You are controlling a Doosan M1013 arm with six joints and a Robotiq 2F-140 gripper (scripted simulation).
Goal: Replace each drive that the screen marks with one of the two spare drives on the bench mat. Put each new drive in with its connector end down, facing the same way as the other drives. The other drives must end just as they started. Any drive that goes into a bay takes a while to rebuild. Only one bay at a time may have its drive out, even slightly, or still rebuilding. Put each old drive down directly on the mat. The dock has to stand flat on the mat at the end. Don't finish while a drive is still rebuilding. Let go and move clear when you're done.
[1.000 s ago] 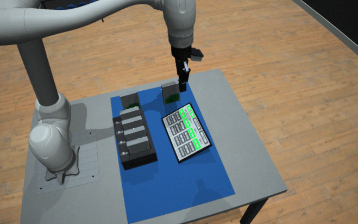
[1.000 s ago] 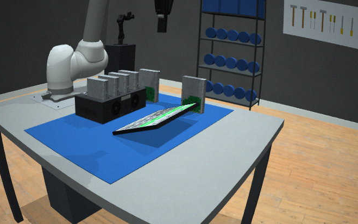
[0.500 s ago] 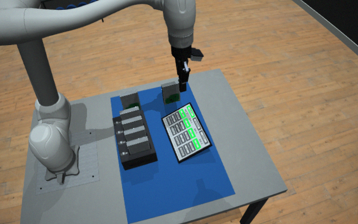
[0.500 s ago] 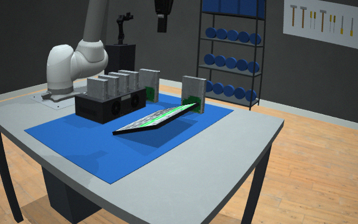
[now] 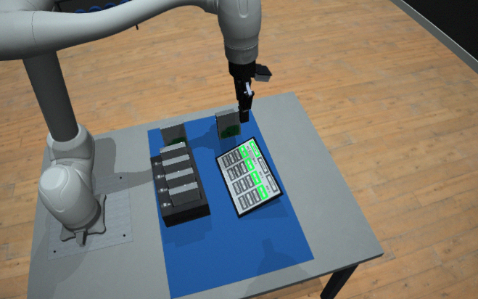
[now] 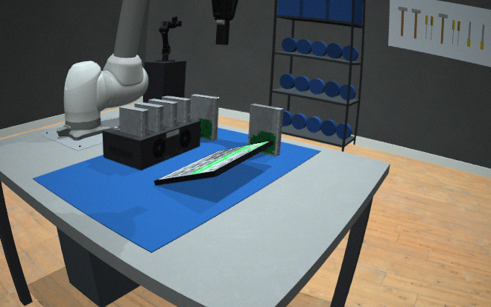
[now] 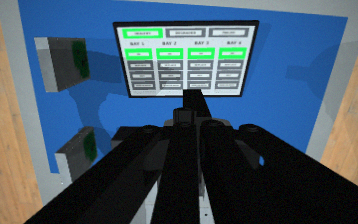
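Note:
My gripper (image 5: 244, 119) (image 6: 222, 42) (image 7: 191, 104) is shut and empty, high above the mat (image 5: 225, 252) (image 6: 86, 190) (image 7: 100, 12). The black dock (image 5: 186, 215) (image 6: 123, 149) stands on the mat with a drive upright in each of its bays. One loose drive (image 5: 174, 134) (image 6: 206, 108) (image 7: 80, 152) stands upright beside the dock's end. Another loose drive (image 5: 227, 123) (image 6: 265, 118) (image 7: 55, 62) stands upright near the screen. Both show green boards low down. The screen (image 5: 241, 203) (image 7: 185, 31) marks the top box green for all four bays, and the top-left status box green.
The tilted screen stands over the mat beside the dock, its edge close to one loose drive. The arm's base (image 5: 71, 207) (image 6: 83, 106) is on the grey table (image 5: 329, 207) (image 6: 262, 229), on the dock's other side. A shelf rack (image 6: 316, 57) stands behind.

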